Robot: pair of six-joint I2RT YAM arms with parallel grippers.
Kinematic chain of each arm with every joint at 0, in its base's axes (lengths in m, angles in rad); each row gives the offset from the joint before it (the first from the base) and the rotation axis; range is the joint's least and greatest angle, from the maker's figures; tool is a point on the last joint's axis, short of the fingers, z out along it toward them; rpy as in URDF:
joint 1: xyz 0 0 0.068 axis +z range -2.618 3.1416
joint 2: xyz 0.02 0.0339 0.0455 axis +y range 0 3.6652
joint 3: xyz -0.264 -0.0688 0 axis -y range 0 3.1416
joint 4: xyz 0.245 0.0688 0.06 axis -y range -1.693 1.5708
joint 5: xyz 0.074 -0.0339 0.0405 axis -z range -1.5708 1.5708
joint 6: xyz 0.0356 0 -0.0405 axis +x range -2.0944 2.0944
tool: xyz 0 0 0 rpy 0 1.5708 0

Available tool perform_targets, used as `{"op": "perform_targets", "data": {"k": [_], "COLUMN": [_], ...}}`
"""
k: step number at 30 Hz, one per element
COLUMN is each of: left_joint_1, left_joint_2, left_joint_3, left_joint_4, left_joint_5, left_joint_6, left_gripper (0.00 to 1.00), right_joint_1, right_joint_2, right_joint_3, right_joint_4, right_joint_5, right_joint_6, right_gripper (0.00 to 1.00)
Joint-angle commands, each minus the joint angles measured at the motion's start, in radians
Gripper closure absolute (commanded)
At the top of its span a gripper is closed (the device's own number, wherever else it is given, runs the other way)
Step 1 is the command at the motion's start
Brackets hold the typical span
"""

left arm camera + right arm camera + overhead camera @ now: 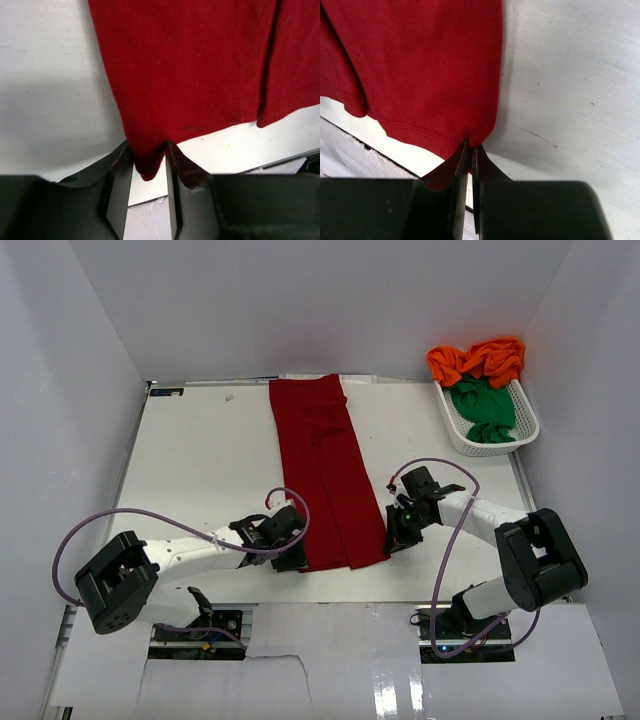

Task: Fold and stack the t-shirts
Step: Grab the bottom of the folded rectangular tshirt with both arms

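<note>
On the table [200, 460] the red shirt [325, 475] lies as a long narrow strip. Its long axis runs from the top centre of the overhead view down to the lower centre, with the hem end nearest the arms. Both arms reach low and inward to that hem, one at each corner, equally near. The right tool [390, 540] is clamped tight on the right corner. The left tool [297, 560] sits half-closed around the left corner, cloth between its jaws; whether it grips firmly I cannot tell.
</note>
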Motion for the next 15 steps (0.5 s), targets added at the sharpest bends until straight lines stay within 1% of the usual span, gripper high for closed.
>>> {"op": "perform_targets", "data": {"k": [1, 2, 6, 7, 12, 15], "left_joint_1": [-0.008, -0.008, -0.008, -0.008, -0.006, 0.02], "left_joint_2": [0.004, 0.006, 0.001, -0.004, -0.053, -0.065], "left_joint_3": [-0.019, -0.022, -0.031, -0.038, -0.047, -0.05], "left_joint_4": [0.048, 0.049, 0.048, 0.04, -0.035, -0.059], "left_joint_5": [0.047, 0.047, 0.05, 0.05, 0.016, 0.024], "left_joint_6": [-0.013, -0.014, -0.011, -0.01, -0.008, 0.006], "left_gripper": [0.62, 0.65, 0.95, 1.0, 1.0, 1.0], "right_joint_1": [-0.004, -0.004, -0.004, -0.002, 0.018, 0.042], "right_joint_2": [0.024, 0.025, 0.022, 0.019, -0.015, -0.029], "right_joint_3": [-0.003, -0.002, 0.009, 0.011, -0.014, -0.035], "right_joint_4": [0.022, 0.022, 0.009, 0.008, 0.023, 0.051], "right_joint_5": [0.008, 0.006, -0.014, -0.021, -0.04, -0.052], "right_joint_6": [-0.021, -0.021, -0.021, -0.021, 0.006, 0.043], "right_gripper": [0.92, 0.92, 0.92, 0.92, 0.92, 0.92]}}
